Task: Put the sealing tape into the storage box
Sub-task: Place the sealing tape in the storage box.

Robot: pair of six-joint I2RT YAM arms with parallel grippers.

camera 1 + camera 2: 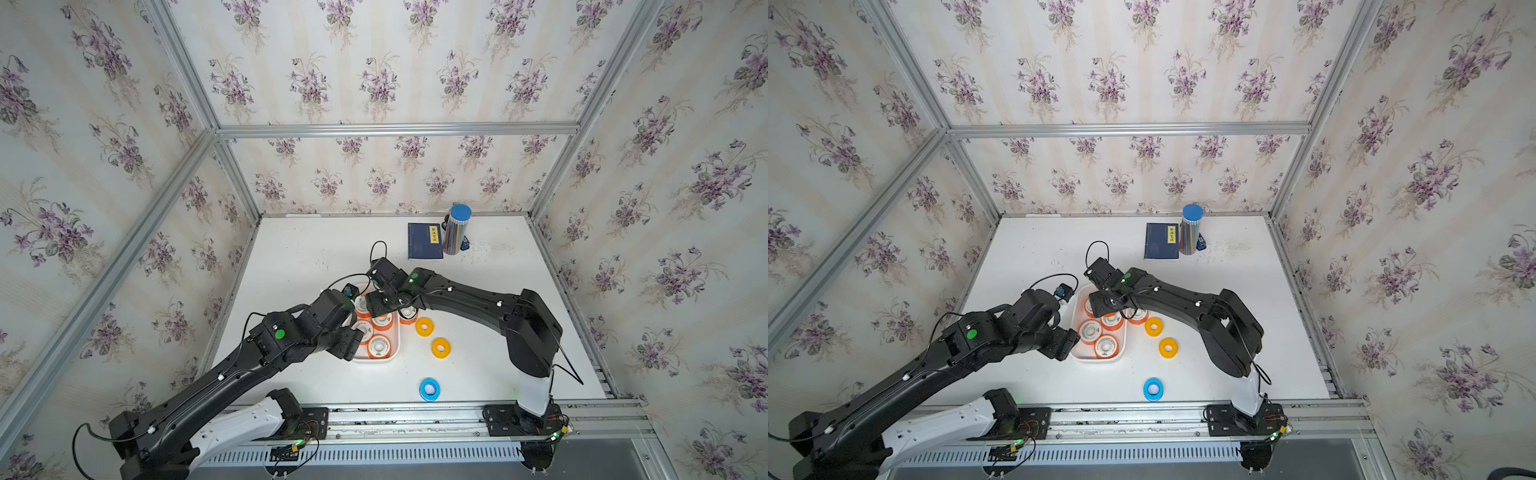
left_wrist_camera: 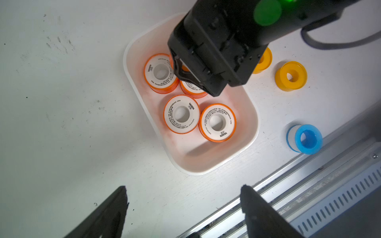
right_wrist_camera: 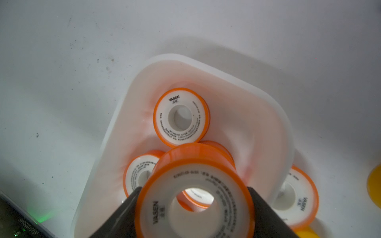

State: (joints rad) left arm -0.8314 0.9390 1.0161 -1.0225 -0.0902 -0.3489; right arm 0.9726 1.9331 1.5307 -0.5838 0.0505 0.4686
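Four orange spools (image 2: 181,127) sit in the storage box (image 2: 195,152). Right fingers (image 3: 121,218) pinch a fifth spool (image 3: 198,177) just over it — left fingers (image 2: 111,212) spread, empty. Left on the surface (image 1: 332,249): another orange spool (image 3: 303,202), two yellow spools (image 1: 419,326), one blue spool (image 1: 423,390).

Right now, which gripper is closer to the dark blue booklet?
Right. The right gripper, holding an orange spool, hangs over the storage box's far end, toward the booklet. The left gripper sits open beside the box's near end, farther away.
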